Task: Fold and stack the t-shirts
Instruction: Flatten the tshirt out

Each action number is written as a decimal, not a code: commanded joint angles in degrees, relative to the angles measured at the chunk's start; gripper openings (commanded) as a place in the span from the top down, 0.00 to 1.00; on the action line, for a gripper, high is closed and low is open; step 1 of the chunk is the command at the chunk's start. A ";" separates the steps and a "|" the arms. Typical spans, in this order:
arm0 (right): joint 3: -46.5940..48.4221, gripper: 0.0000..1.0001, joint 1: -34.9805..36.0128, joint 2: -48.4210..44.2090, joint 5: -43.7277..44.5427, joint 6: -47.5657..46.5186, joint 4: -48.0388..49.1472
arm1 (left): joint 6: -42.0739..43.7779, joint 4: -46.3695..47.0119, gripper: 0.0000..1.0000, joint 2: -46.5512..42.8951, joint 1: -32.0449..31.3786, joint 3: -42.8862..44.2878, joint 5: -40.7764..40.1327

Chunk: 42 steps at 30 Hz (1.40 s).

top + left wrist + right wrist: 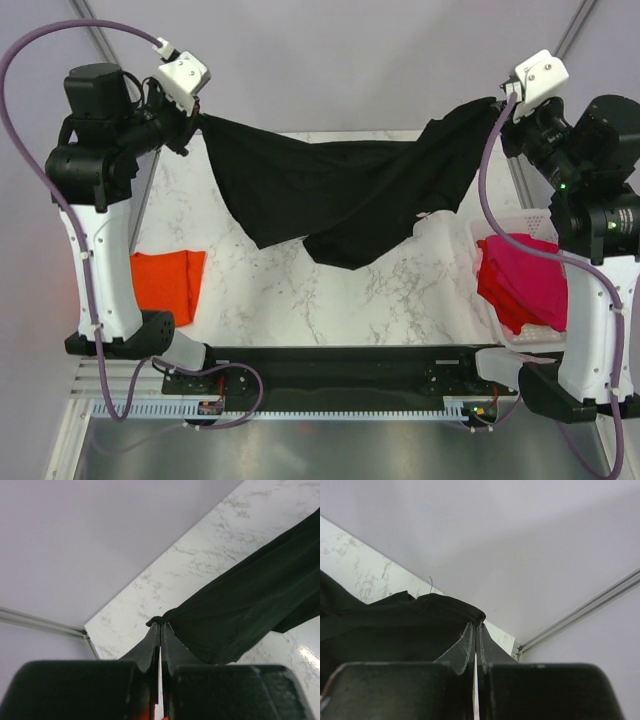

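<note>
Orange t-shirt (165, 283): folded, flat on table (330, 300) at its L edge. L side tucked behind L arm. Well apart from the black shirt.
L fingers (151, 647): pressed together, pinching a bunched corner of the black t-shirt (340, 195). Held up over far-L corner of table.
Black t-shirt: hangs in air betw. both arms, spread across far half of table. Top edge sags toward the middle, R end more bunched than L. Lowest fold hangs abt table centre; can't tell if it touches the marble.
Open room: bare marble across near half of table, betw. orange shirt and basket (540, 220).
R fingers (462, 650): closed tight on a wad of black cloth. Held up at far-R corner, beyond the basket's far end.
Basket: white, slatted, at R table edge. Magenta-pink t-shirt (525, 285) heaped inside, crumpled.
Hidden/unclear: basket's R side and near end covered by R arm. Wrist views show only the pinched cloth, rest of shirt cut off. Which part of the shirt each side holds (hem, shoulder, sleeve): can't tell.
</note>
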 commanded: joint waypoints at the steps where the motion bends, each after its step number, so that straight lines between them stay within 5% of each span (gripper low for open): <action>1: -1.85 1.00 0.01 -0.41 0.44 0.16 3.76 | -1.10 4.38 0.98 1.11 0.10 -3.78 -0.47; 8: -12.83 1.00 0.10 3.10 -1.84 -1.95 7.00 | 0.31 4.38 0.98 12.08 0.01 -13.99 1.64; 15: -17.68 1.00 0.10 13.11 -3.25 -0.90 10.96 | 0.92 4.21 0.97 30.62 -0.08 -11.73 2.01; 19: -15.93 1.00 0.10 21.36 -2.02 -0.37 12.19 | -2.32 3.50 0.76 40.48 -0.08 -0.33 -0.72; 20: -15.23 1.00 0.10 22.35 -2.02 -0.20 12.11 | -3.29 3.59 0.62 41.18 -0.17 1.36 -1.77; 21: -14.70 1.00 0.19 23.14 -2.11 0.33 12.20 | -4.86 3.94 0.59 40.58 -0.08 1.90 -2.04; 23: -13.82 1.00 0.45 24.46 -2.11 0.42 12.20 | -6.02 5.26 0.58 36.65 -0.08 -0.71 -2.31; 31: -18.29 1.00 2.03 22.97 -1.41 -0.11 12.11 | -5.93 5.17 0.56 28.00 -0.95 -33.05 5.16; 42: -19.00 1.00 2.21 22.88 -0.79 -1.07 11.40 | -8.75 5.00 0.47 39.25 -1.57 -25.17 4.90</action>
